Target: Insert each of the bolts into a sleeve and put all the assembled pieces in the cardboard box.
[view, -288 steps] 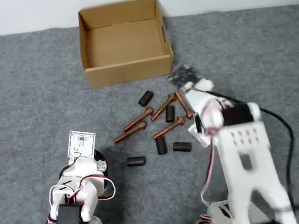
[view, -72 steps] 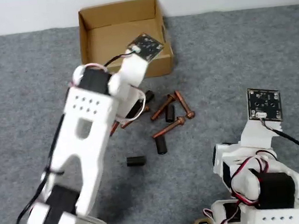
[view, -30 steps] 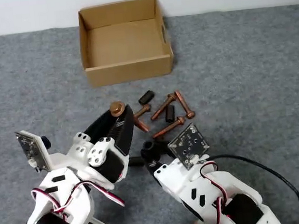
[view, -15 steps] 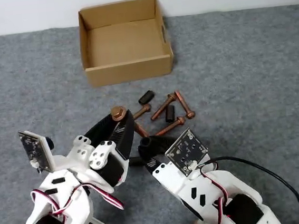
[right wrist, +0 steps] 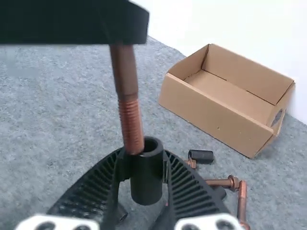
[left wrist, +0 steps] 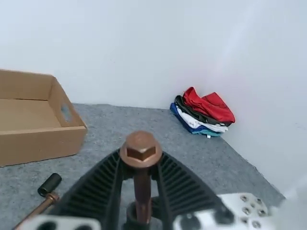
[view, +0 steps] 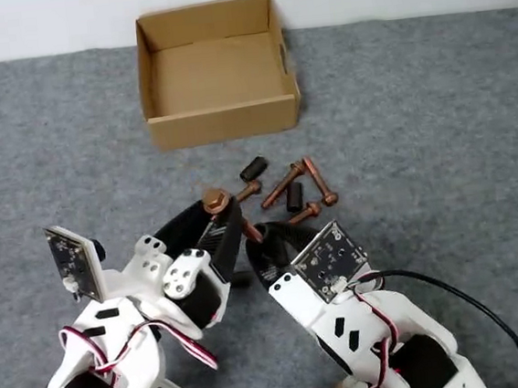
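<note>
Clamps copper-coloured hex-head metal bolt (left wrist: pixel 140 148) in left gripper (view: pixel 217 218), black cylindrical sleeve (right wrist: pixel 145 178) in right gripper (right wrist: pixel 144 165); holds threaded tip at sleeve mouth.

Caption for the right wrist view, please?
Right gripper holds a black sleeve upright as the bolt in the left gripper meets its mouth; cardboard box and spare bolts behind.

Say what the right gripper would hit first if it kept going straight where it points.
Probably the bolt held by the left gripper; its tip sits at the sleeve mouth.
</note>
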